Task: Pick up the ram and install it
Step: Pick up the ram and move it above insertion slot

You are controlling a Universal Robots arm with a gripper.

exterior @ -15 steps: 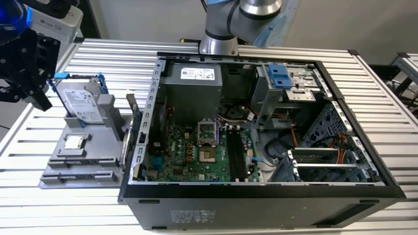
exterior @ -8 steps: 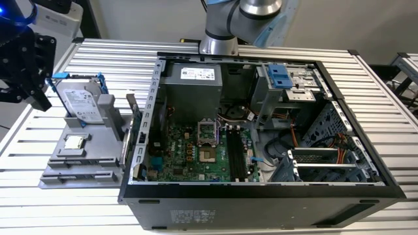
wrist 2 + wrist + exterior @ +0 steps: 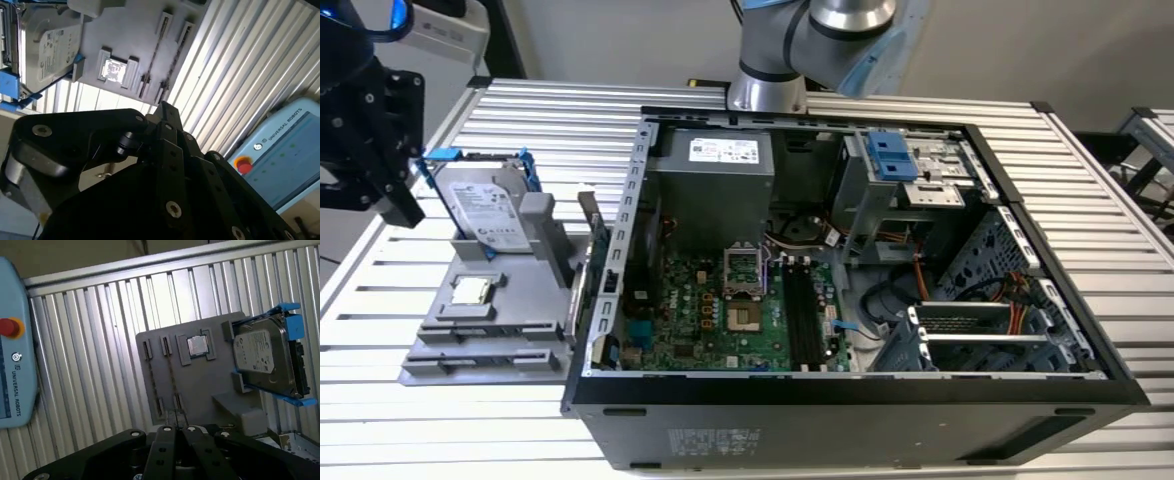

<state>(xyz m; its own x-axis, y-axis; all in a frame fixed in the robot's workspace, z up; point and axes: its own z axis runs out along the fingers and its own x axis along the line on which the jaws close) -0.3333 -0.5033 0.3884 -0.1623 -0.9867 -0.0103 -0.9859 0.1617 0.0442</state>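
The ram shows as thin dark sticks [image 3: 172, 377] seen edge-on, each standing between end clips of a grey holder [image 3: 200, 385]; in the second wrist view a ram stick [image 3: 175, 57] lies just beyond the gripper's tip. My black gripper [image 3: 175, 429] hovers above the holder with its fingers together and nothing between them. In the exterior view the gripper [image 3: 398, 200] hangs at the far left, above and beside the holder [image 3: 454, 330]. The motherboard's long black slots [image 3: 801, 315] sit inside the open computer case [image 3: 854, 400], to the exterior view's right of the holder.
A silver hard drive [image 3: 480, 205] in a blue frame and a small square silver chip [image 3: 471, 290] rest on the same holder. A light-blue control pendant [image 3: 10, 350] with a red button lies on the slatted metal table [image 3: 1067, 180].
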